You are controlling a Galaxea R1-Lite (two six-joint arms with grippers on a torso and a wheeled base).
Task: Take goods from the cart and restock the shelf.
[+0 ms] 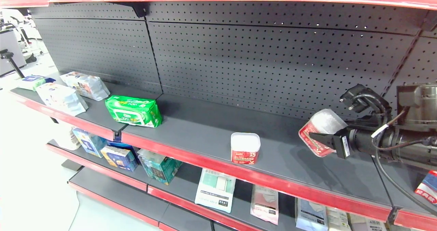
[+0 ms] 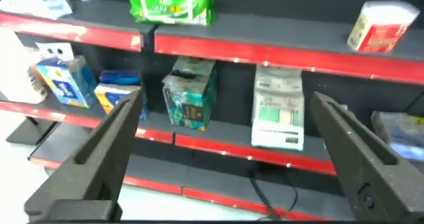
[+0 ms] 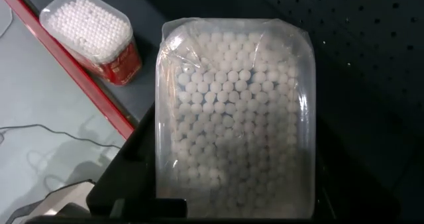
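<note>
Tub (image 1: 322, 123) of swabs between right fingers (image 1: 324, 139); second tub (image 1: 245, 148) on shelf (image 1: 205, 128).

Cotton-swab tub (image 1: 324, 121): clear top, red label, packed with white tips. Tilted, clamped in right gripper (image 1: 318, 138) above shelf (image 1: 205, 128) deck, apparently clear of deck. Second tub (image 1: 245, 148): same kind, upright on shelf at red front edge, apart from first, toward robot's left.

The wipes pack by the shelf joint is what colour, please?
Green with a white label; the wipes pack shows best in the head view.
</note>
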